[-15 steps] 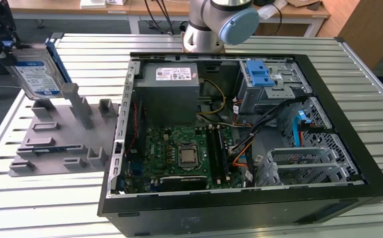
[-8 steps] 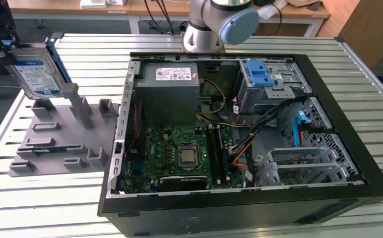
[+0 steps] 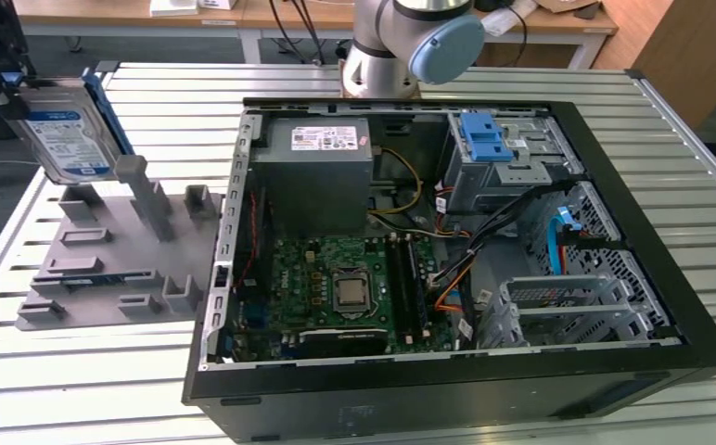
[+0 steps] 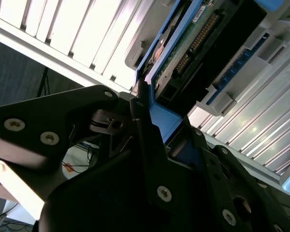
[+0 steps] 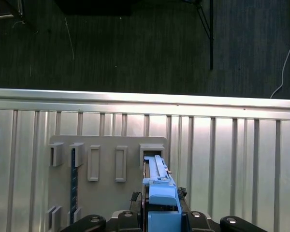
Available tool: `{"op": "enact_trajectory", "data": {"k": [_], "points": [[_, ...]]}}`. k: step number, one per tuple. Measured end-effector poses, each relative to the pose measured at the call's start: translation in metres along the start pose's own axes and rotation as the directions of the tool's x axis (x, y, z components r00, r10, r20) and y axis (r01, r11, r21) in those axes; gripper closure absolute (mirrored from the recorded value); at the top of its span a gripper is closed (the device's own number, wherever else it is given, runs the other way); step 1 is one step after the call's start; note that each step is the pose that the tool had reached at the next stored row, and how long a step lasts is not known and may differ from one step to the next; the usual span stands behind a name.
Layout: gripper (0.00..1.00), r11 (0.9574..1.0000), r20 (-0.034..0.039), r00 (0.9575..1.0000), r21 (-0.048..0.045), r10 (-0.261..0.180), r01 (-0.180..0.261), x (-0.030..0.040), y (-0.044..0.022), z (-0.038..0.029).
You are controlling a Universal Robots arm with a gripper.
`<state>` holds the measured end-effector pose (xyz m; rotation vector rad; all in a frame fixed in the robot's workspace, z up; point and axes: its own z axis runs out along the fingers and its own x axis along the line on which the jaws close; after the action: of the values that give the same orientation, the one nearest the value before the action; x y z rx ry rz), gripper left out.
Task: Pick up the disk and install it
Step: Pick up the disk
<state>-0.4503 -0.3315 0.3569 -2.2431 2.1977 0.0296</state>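
Note:
The disk (image 3: 73, 130) is a silver drive with a white-and-blue label in a blue carrier bracket. In the exterior view it stands on edge at the far left, raised just over the grey holder plate (image 3: 110, 269). My black gripper (image 3: 9, 85) is shut on its upper end. In the second wrist view the fingers (image 4: 141, 113) clamp the blue bracket, and the disk (image 4: 198, 38) shows its green circuit-board side. In the first wrist view the disk (image 5: 159, 186) runs edge-on from my gripper (image 5: 160, 220) toward a slot in the holder plate (image 5: 106, 193).
An open computer case (image 3: 606, 185) lies on the slatted metal table (image 3: 61, 389), to the exterior view's right of the holder plate. Inside are a grey power supply (image 3: 321, 167), a motherboard (image 3: 346, 287) and a drive cage with a blue latch (image 3: 488, 139). The arm's base (image 3: 395, 46) stands behind the case.

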Motion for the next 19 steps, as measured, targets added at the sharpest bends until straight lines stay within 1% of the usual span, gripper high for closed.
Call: {"op": "enact_trajectory", "data": {"k": [19], "points": [[0.64,1.0,-0.0001,1.0,-0.0001,0.0,0.0,-0.0001,0.0001,-0.0065]]}}
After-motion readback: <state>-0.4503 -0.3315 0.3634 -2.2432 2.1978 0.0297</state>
